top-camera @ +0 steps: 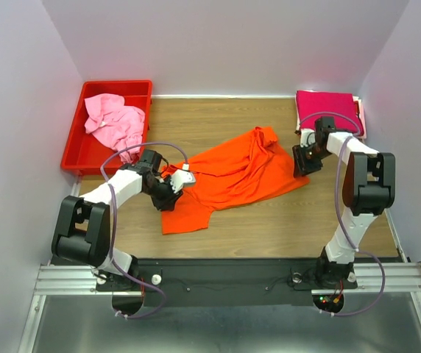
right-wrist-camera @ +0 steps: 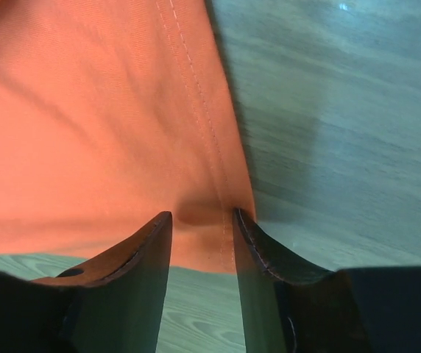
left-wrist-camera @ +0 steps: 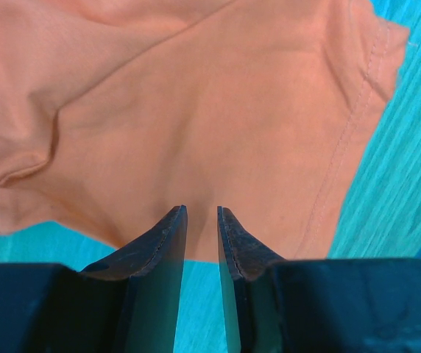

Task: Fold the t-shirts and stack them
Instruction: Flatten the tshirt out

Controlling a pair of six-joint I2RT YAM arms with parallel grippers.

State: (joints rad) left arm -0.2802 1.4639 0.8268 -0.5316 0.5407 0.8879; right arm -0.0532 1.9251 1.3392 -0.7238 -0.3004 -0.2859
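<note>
Seen from above, a wooden table (top-camera: 284, 220) carries three t-shirts at different stages. A magenta shirt (top-camera: 324, 107) lies folded flat in the far right corner, so we judge one shirt done and the stack begun. A pink shirt (top-camera: 113, 121) sits crumpled in a red bin (top-camera: 74, 151) at the far left, not yet handled. An orange shirt (top-camera: 232, 176) lies across the middle of the table, rumpled and slanting from near left to far right, not yet folded (spreading it flat looks like the step in hand). That leaves two shirts to fold and stack.

The left gripper (top-camera: 175, 182) is at the orange shirt's left end. In its wrist view the jaws stand almost closed, with the cloth's edge lying loose below the tips and creases running toward them. The right gripper (top-camera: 301, 163) is at the shirt's right edge. Its jaws sit a little wider, straddling the stitched hem, and the cloth puckers between the tips, but we judge that it does not pinch the shirt yet.
</note>
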